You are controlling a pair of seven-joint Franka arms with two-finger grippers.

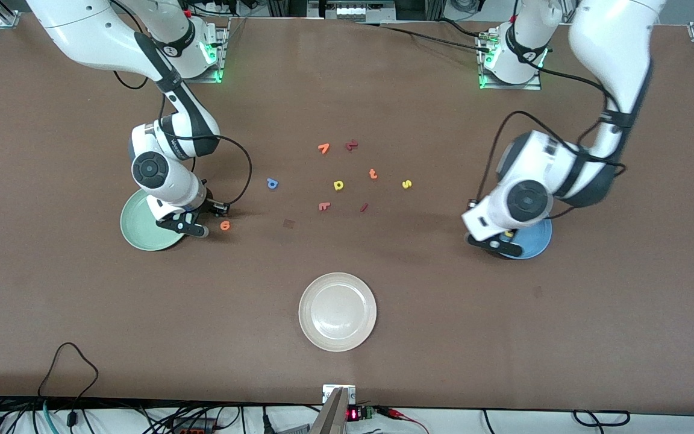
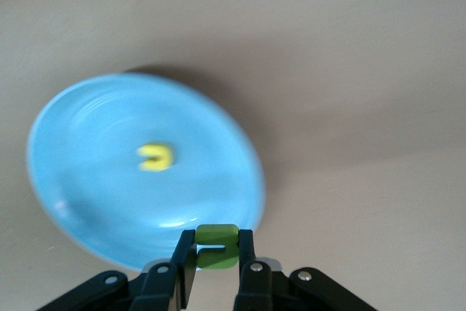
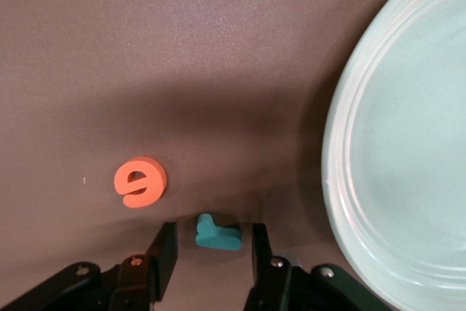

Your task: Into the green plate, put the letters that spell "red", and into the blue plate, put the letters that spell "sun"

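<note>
- Now the left gripper (image 2: 216, 253) hangs over the rim of the blue plate (image 2: 87, 180), its fingers (image 2: 183, 267) pinching the green letter (image 2: 216, 244); a yellow letter (image 2: 155, 157) lies in that plate.
- Meanwhile the right gripper (image 3: 215, 249) sits beside the green plate (image 3: 408, 151), fingers (image 3: 164, 249) spread around the teal "r" (image 3: 217, 234) on the table (image 3: 218, 49) without touching it.
- Just outside one fingertip lies the orange "e" (image 3: 139, 181).
</note>
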